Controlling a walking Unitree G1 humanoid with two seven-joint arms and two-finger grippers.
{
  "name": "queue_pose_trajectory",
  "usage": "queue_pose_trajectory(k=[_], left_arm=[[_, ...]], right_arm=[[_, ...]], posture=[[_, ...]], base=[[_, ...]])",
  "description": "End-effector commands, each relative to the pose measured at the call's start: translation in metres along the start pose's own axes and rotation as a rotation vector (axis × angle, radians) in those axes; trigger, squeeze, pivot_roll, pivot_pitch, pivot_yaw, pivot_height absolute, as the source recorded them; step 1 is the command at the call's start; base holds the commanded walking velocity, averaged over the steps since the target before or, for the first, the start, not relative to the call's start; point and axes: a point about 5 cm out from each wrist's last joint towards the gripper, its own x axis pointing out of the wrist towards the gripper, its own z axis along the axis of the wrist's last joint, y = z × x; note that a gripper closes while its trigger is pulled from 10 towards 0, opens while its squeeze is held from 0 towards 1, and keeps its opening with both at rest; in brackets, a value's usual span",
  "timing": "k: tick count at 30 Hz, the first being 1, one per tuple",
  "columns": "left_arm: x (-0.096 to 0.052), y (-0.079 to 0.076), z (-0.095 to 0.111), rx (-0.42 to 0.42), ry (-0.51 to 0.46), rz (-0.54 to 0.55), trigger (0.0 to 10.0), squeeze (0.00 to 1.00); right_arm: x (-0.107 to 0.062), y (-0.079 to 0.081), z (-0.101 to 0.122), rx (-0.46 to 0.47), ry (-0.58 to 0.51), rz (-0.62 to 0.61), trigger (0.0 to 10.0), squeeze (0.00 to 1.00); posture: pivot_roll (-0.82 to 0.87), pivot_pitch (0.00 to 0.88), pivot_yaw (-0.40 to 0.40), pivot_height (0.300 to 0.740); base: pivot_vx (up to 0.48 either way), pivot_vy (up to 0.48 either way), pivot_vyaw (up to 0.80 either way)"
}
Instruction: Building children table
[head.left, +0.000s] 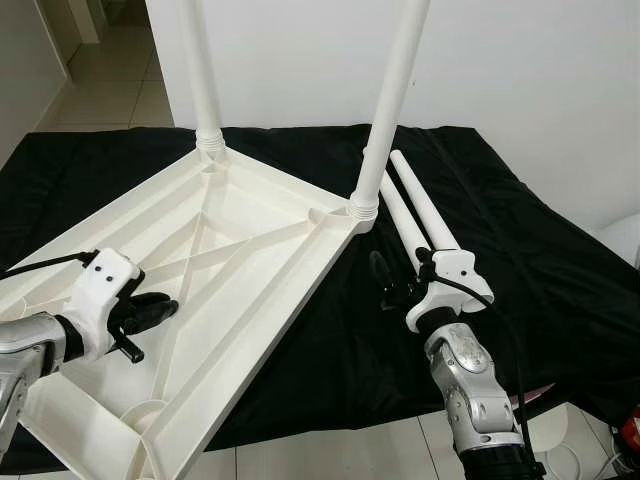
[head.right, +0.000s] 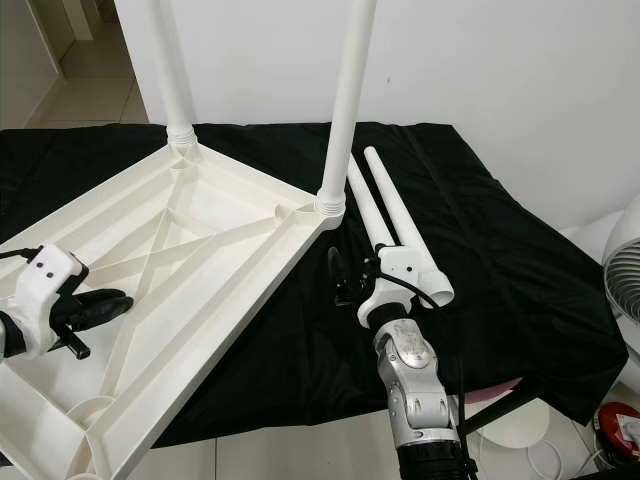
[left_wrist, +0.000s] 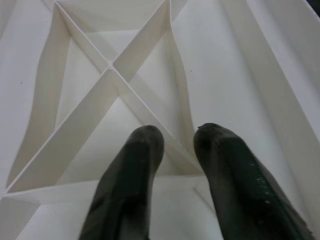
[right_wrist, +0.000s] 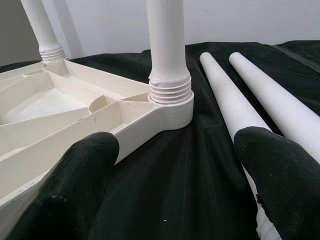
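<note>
Black cloth covers the work surface across the middle of the frame, with a plain white wall behind and pale floor tiles at the upper left and lower right. On the cloth, from the left edge to the centre, the white table top lies upside down, ribs up, presumably so the leg sockets face upward. Two legs are already screwed in: one at the far corner, one at the far-right corner, both rising out of the top of the frame. Two loose legs lie side by side on the cloth just right of the second socket, within easy reach for fitting.

At lower left, the left gripper hovers over the ribbed underside, fingers nearly together and pinching nothing. At centre right, the right gripper is spread wide and empty, low over the cloth between the table corner and the loose legs; its right finger seems to touch the nearer leg, though the view is too close to be sure. Two sockets remain unfilled, so the job looks about half done.
</note>
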Motion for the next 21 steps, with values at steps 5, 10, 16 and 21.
queue_pose_trajectory(k=[5,10,16,21], left_arm=[[-0.003,-0.008,0.004,0.011,-0.032,-0.126,10.0,1.00],[-0.004,-0.008,0.001,0.031,0.011,-0.136,10.0,1.00],[-0.003,-0.004,-0.009,0.054,0.072,-0.111,10.0,0.00],[-0.011,0.012,-0.011,0.040,0.072,-0.033,10.0,0.00]], right_arm=[[-0.002,-0.002,0.001,-0.012,-0.001,-0.013,10.0,0.00],[-0.003,-0.004,0.000,-0.013,0.000,-0.017,10.0,0.00],[-0.002,-0.004,0.001,-0.015,-0.002,-0.018,10.0,0.00],[-0.001,-0.004,0.001,-0.016,-0.003,-0.019,10.0,0.00]], posture=[[0.05,0.093,-0.041,0.740],[0.06,0.097,-0.039,0.740],[0.06,0.097,-0.040,0.740],[0.06,0.098,-0.041,0.740]], base=[[0.000,0.000,0.00],[0.000,0.000,0.00],[0.000,0.000,0.00],[0.000,0.000,0.00]])
